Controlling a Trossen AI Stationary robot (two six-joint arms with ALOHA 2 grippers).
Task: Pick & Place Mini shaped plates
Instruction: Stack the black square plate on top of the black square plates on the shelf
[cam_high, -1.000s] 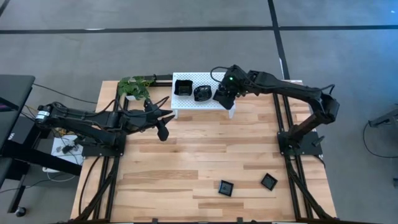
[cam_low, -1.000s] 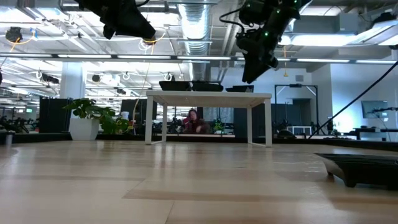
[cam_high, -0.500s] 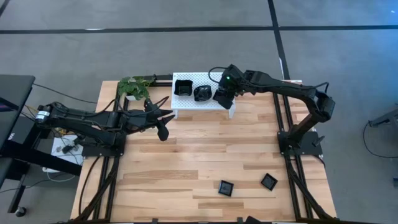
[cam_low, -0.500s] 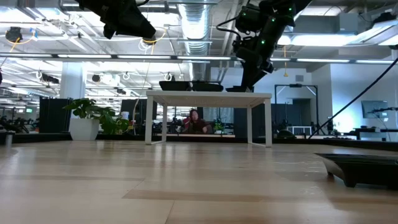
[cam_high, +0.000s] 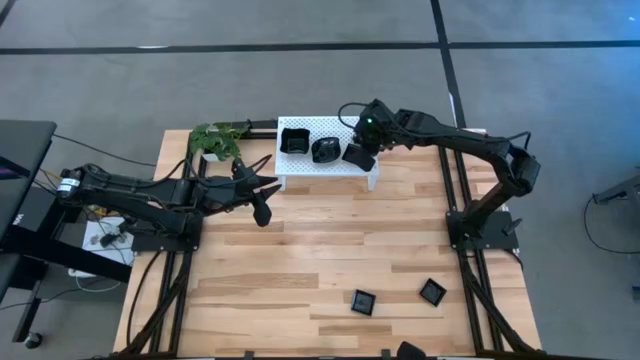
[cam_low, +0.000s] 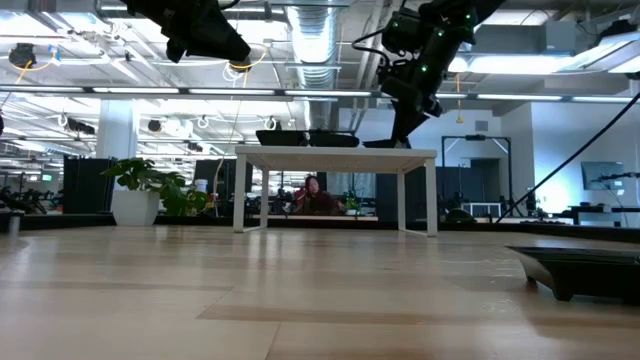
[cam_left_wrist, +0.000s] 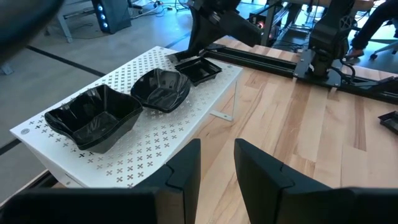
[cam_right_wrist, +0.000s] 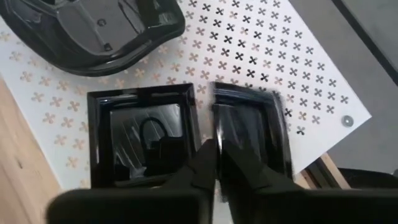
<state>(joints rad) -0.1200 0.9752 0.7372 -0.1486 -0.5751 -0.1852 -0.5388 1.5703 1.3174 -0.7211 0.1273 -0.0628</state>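
Observation:
A white perforated rack (cam_high: 300, 172) stands at the table's far edge. It carries a wavy-rimmed black plate (cam_high: 294, 140), a rounded one (cam_high: 325, 150) and two square ones at its right end (cam_right_wrist: 140, 134), (cam_right_wrist: 252, 124). My right gripper (cam_right_wrist: 214, 152) reaches down onto the rack's right end and is shut on the right-hand square plate. My left gripper (cam_high: 262, 208) hovers open above the table's left middle with nothing between its fingers (cam_left_wrist: 217, 168). Two more square plates (cam_high: 362, 302), (cam_high: 432, 292) lie flat on the wood near the front right. My right gripper pinches the side rim (cam_right_wrist: 216, 118) of the right-hand square plate, the rim next to the other square plate, between its two fingers. The fingers come slanting down from above. The plate lies on the rack's right end.
A potted plant (cam_high: 215, 140) stands at the far left, beside the rack. Bare wood lies between the rack and the two plates near the front. The low view shows a person seated in the room beyond the rack.
My right gripper has sunk a little onto the rack's right end and shut its fingers at the square plate's rim. The plates on the rack lie where they were.

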